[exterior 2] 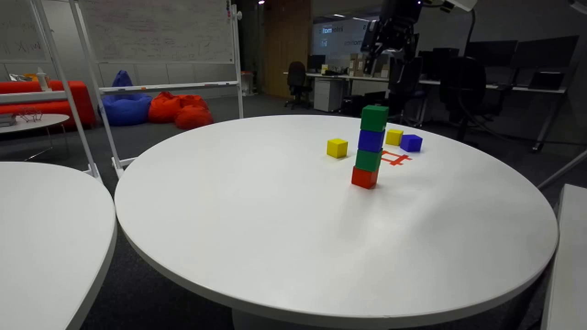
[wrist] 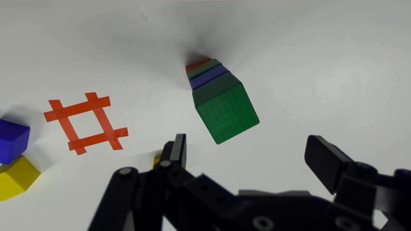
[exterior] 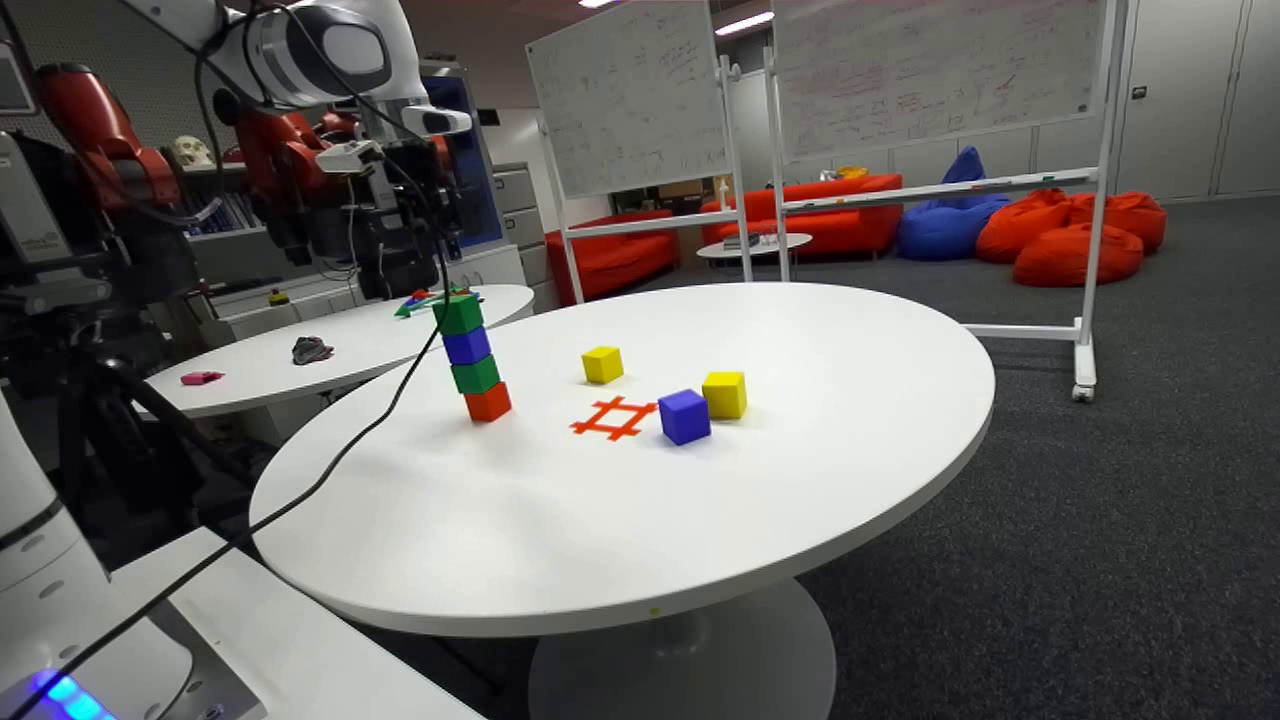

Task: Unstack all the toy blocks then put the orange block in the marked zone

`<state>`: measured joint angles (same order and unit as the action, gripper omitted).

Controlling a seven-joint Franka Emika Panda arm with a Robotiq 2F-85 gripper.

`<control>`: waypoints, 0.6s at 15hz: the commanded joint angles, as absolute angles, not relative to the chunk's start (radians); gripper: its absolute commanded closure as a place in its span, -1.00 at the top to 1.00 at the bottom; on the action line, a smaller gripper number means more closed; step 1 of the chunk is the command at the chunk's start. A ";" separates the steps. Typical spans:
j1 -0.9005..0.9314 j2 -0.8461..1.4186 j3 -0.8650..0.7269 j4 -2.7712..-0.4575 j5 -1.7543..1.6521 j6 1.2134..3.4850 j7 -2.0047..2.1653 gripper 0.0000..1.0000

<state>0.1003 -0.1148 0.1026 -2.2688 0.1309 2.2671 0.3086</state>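
A stack stands on the round white table (exterior: 800, 500). From the top it has a green block (exterior 2: 374, 118), a blue block (exterior 2: 371, 140), a green block (exterior 2: 368, 160) and the reddish orange block (exterior 2: 365, 177) at the bottom. The marked zone (wrist: 74, 109) is a red tape square with bare table inside. A loose blue block (exterior: 685, 417) and a yellow block (exterior: 724, 395) sit beside it. Another yellow block (exterior: 602, 365) sits apart, partly hidden by a finger in the wrist view (wrist: 156, 160). My gripper (wrist: 246, 141) is open and empty, above the stack and not touching it.
A black cable (exterior: 365, 440) hangs in front of the table and crosses the stack's edge in an exterior view. A neighbouring white table (exterior 2: 50, 247) adjoins this one, with a dark cap (exterior: 311, 350) and a pink item (exterior: 201, 378) on it. Whiteboards stand behind.
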 commanded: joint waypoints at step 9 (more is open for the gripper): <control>0.083 -0.080 0.088 -2.199 0.161 2.255 0.305 1.00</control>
